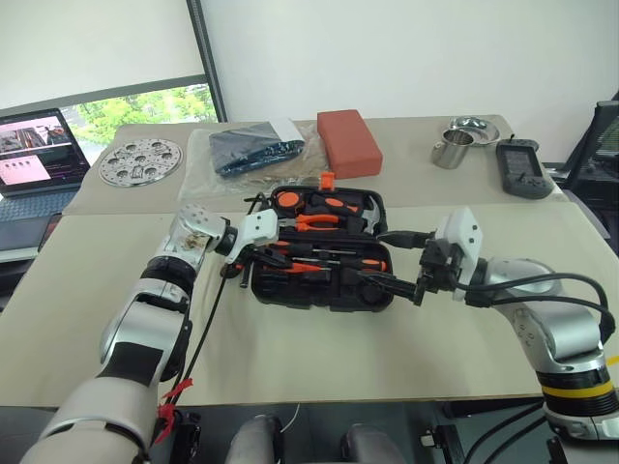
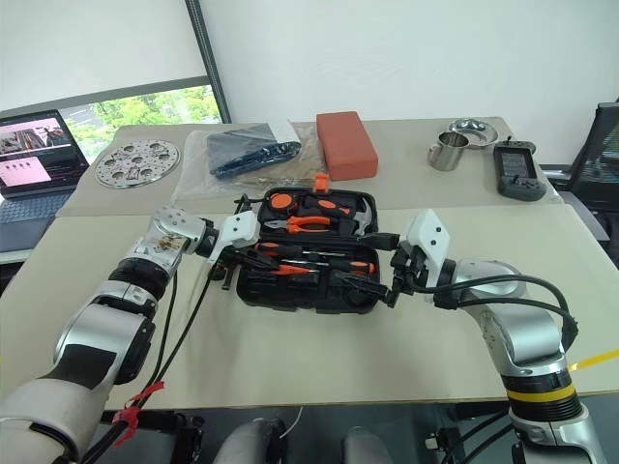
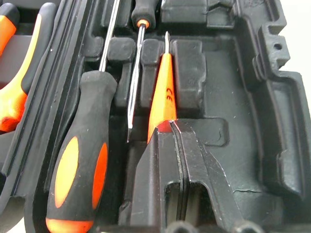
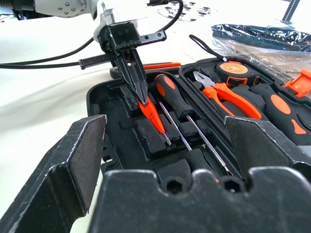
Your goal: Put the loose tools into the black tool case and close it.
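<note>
left tool point(image 4: 141, 94) clenched on tester point(image 3: 163, 92), tip-down to seat it in its slot | right tool point(image 1: 392, 261) released, at case's point(image 1: 319, 290) 3 o'clock, likely steadying | lid open

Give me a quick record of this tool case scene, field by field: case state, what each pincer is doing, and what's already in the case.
case: black tool case lies open on the table
left pincer: left pincer shut on the slim orange tester screwdriver, over a slot in the case's near half
right pincer: right pincer open, at the case's right edge, holding nothing
in case: orange-and-black screwdriver beside the tester; pliers in the far half
lid: not yet closed
</note>
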